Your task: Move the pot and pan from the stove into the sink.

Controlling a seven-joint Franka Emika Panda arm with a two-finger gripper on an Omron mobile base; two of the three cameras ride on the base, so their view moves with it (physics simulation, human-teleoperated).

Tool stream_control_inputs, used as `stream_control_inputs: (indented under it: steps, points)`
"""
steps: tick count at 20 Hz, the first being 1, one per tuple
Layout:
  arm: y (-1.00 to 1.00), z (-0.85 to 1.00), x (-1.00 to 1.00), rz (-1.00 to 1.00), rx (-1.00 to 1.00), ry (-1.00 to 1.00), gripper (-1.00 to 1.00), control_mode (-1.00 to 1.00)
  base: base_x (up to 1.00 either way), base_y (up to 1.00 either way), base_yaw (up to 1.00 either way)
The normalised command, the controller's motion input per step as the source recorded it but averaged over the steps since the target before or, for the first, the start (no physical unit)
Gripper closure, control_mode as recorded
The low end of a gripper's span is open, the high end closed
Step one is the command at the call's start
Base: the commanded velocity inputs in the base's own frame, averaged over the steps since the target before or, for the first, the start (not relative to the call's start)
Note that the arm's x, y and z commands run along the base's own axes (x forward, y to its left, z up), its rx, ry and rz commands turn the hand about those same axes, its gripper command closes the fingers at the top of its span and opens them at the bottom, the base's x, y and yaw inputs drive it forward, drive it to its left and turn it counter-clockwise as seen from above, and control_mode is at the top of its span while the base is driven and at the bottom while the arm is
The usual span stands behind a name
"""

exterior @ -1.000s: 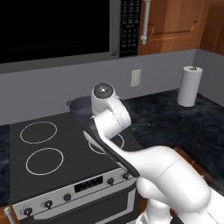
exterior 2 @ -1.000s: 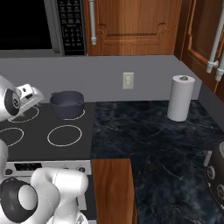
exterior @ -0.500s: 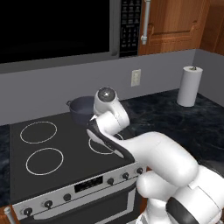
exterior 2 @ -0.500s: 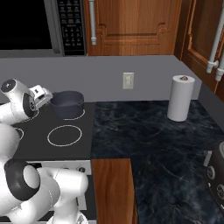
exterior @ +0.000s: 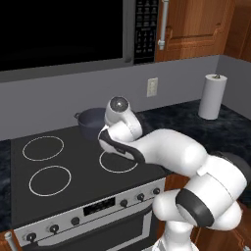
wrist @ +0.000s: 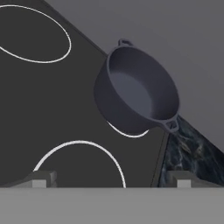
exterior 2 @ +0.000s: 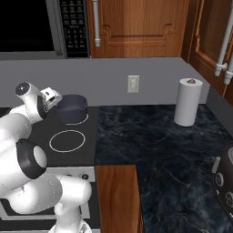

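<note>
Sitting ahead of the wide-open gripper, untouched: the pot.

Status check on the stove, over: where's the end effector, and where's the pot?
End effector open, empty, hovering over the stove, aimed at the pot. Pot upright on the back right burner, empty, untouched. Nothing between them.

The pot was dark grey, on a black stove marked with white rings and a steel front; the counter was dark marbled blue-black, the wall plain grey, the cupboards reddish brown wood, the paper roll white, the socket cream
</note>
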Motion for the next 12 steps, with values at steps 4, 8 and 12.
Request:
stream_control_inputs:
  steps: [4,8,12]
  points:
    - [0.00,-0.01,0.05,0.00,0.00,0.01,-1.00,-1.00,0.00,0.00,0.00]
    - [0.00,-0.01,0.01,0.00,0.00,0.00,-1.00,-1.00,0.00,0.00,0.00]
    - [0.00,-0.14,0.14,0.00,0.00,0.00,-1.00,-1.00,0.00,0.00,0.00]
